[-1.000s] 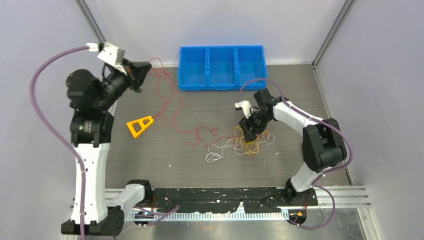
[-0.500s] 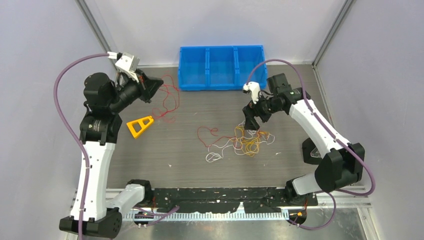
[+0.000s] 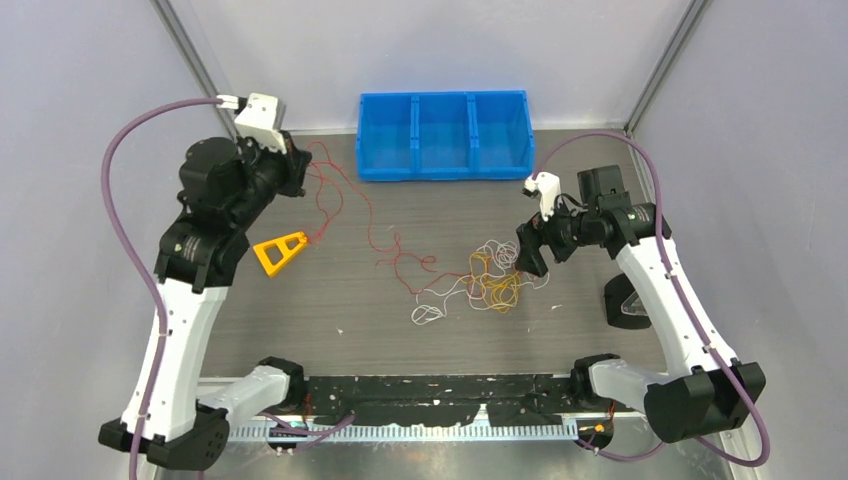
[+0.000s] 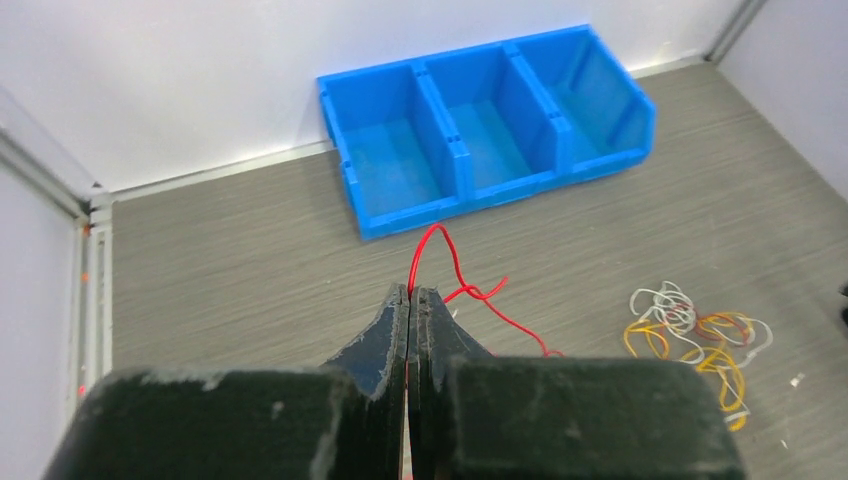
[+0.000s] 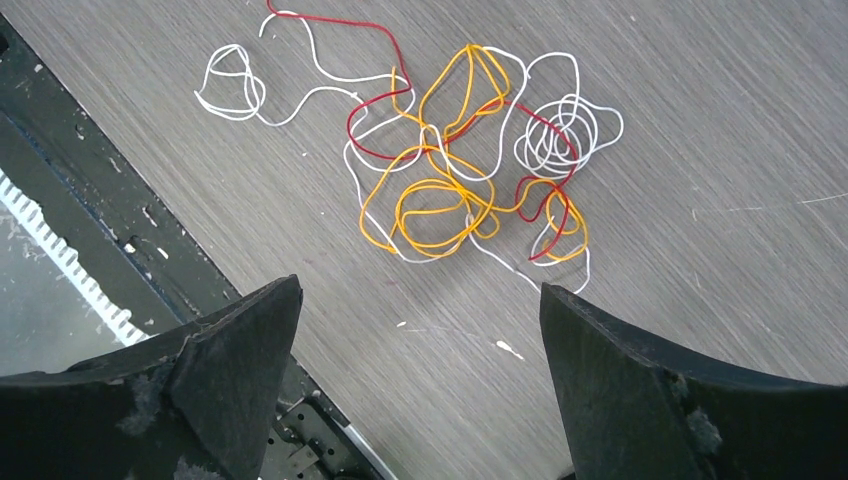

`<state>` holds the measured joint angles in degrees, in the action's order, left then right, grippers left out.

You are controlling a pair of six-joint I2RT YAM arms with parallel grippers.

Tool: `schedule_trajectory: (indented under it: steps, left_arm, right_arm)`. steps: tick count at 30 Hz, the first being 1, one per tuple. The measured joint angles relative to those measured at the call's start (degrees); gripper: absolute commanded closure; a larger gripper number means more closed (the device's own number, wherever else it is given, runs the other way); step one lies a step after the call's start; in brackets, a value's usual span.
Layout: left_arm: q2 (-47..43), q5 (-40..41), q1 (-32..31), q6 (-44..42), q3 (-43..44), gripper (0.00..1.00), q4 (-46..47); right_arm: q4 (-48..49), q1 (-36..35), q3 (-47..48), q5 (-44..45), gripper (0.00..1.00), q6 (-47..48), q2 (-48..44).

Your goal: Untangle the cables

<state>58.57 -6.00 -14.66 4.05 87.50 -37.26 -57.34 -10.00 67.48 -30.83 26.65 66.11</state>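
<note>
**A:** At the middle of the table [image 3: 440, 215], what had changed?

**B:** The right gripper [image 3: 528, 256] had let go of the cables [image 3: 490, 285] and pulled back, its jaws wide apart.

**A:** And the left gripper [image 4: 411, 292]?

**B:** It stayed clamped on the red wire [image 4: 431, 230], drawing it far left. That strand looked partly freed.

The three-compartment bin [image 3: 440, 172] sits at the far edge of the tabletop [image 3: 400, 340], by the back wall. The cables [image 3: 492, 282] lie tangled right of centre, with the right gripper [image 3: 528, 256] just right of them. One strand [image 4: 437, 229] trails left to the left gripper [image 4: 411, 292], apparently raised behind a triangular piece [image 3: 280, 250].
</note>
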Motion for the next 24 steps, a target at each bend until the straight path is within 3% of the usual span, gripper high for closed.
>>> schedule_trajectory:
  steps: [4,10,19,24]
  left_arm:
    - [3.61,9.42,-4.72,0.00,0.00,1.00,1.01]
    - [14.49,19.98,-6.40,0.04,4.44,1.00,5.88]
    - [41.83,33.33,-7.50,-4.87,29.79,1.00,18.27]
    - [57.29,35.36,-7.58,-6.08,42.25,1.00,26.77]
  right_arm:
    - [-1.09,0.00,0.13,0.15,0.05,0.42,-0.07]
    - [-0.46,0.00,1.40,0.72,0.05,0.76,1.27]
    - [0.70,0.00,7.19,2.34,0.05,0.42,7.26]
    - [1.07,0.26,8.85,4.85,0.05,1.27,11.06]
